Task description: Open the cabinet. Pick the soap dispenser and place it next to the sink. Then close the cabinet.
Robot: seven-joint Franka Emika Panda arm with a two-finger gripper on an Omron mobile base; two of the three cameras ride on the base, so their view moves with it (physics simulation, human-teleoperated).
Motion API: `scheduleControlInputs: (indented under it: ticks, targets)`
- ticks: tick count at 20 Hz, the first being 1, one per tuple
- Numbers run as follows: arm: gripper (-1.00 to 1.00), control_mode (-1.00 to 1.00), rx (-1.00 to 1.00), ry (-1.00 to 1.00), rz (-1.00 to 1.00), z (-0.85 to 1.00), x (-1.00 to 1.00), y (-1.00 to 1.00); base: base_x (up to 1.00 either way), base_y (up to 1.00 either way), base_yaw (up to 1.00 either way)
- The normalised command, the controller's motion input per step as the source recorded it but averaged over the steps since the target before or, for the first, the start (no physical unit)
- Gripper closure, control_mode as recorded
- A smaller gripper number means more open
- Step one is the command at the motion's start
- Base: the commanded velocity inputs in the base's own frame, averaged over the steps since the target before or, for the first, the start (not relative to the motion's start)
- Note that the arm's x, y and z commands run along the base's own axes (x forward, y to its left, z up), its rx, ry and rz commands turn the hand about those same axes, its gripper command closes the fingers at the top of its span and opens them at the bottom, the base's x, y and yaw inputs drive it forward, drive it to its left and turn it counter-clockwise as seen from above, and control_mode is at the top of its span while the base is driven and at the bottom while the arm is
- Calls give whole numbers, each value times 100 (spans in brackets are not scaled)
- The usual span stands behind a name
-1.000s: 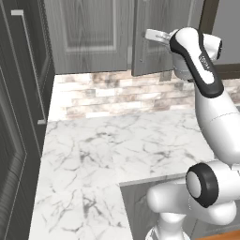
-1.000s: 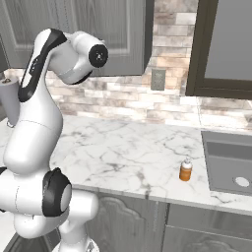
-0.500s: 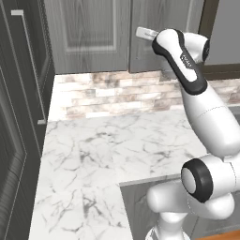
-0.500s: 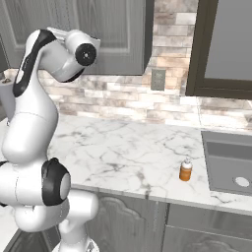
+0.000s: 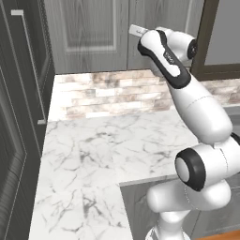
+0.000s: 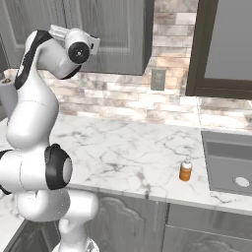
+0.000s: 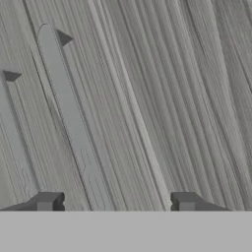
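We found the soap dispenser (image 6: 185, 169) already beside the sink (image 6: 227, 162); our gripper (image 7: 115, 203), jaws apart and empty, faced the cabinet (image 7: 162, 98) door.

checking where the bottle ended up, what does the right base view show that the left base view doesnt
Right base view: the orange soap dispenser standing upright on the marble counter, left of the grey sink and apart from its rim, plus a wall outlet. Left base view: a dark tall cabinet with a long silver bar handle. Both: the white arm raised toward the light grey cabinet, the brick backsplash and the marble countertop.
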Motion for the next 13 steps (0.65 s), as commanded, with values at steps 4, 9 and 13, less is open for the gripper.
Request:
scheduleControlInputs:
  ticks: [4, 9, 13]
  targets:
    - [-100, -100, 0, 0, -9, 0, 35, 0, 0, 0, 0]
    - [-100, -100, 0, 0, -7, 0, 28, 0, 0, 0, 0]
    - [-100, -100, 0, 0, 0, 0, 2, 0, 0, 0, 0]
